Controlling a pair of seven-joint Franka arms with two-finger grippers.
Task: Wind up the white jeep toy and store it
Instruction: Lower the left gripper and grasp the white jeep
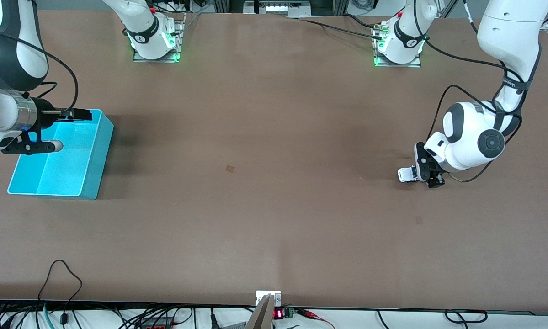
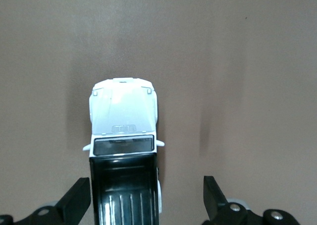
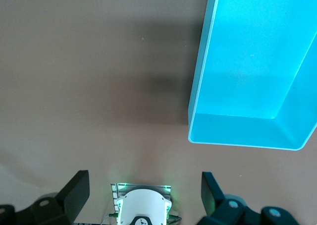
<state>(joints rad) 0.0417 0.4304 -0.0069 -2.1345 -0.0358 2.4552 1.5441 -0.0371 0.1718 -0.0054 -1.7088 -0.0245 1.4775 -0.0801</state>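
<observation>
The white jeep toy [image 1: 407,174] stands on the brown table toward the left arm's end; its white hood [image 2: 124,111] and black cargo bed show in the left wrist view. My left gripper [image 1: 427,172] is down at the jeep, open, with its fingers [image 2: 77,200] on either side of the black cargo bed; the bed lies close to one finger and a wide gap separates it from the other. The cyan bin [image 1: 95,160] sits toward the right arm's end. My right gripper [image 1: 68,130] hangs open high above the table, beside the bin, holding nothing.
The right wrist view shows the cyan bin's wall [image 3: 237,131] and another arm's base [image 3: 142,207] with green lights. Cables run along the table edge nearest the front camera [image 1: 63,274]. Bare tabletop lies between the jeep and the bin.
</observation>
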